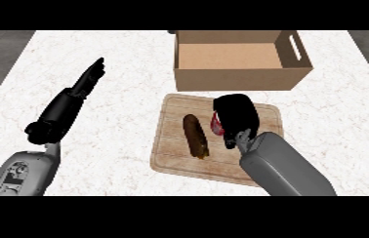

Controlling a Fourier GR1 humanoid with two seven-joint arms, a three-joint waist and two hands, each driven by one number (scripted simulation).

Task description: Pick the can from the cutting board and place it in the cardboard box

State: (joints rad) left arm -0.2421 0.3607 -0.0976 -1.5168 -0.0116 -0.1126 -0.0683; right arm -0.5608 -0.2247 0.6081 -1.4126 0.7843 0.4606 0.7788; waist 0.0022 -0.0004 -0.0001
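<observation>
Here, a white marbled bench (108,115) fills the head view, carrying everything else in the scene. At its far side stands an open cardboard box (241,78), brown, its flaps out of the way and its inside bare, with a slot handle cut in the right wall. Just in front of the box lies a pale wooden cutting board (173,154) with rounded corners, set slightly askew on the bench.

Two grey forearms enter from the lower edge. The right robot hand (236,116) is over the right half of the board, its black fingers curled down around a red can (215,125); only a sliver of the can shows at the hand's left side, low at the board, though whether it touches the wood cannot be told. The left robot hand (91,76) is at the left of the bench, well apart from the board and box, its fingers straight and together, pointing away toward the far edge and holding nothing.

On the board's middle, just beside the can, lies a dark brown, elongated piece of food (195,136), lengthwise toward the box.
</observation>
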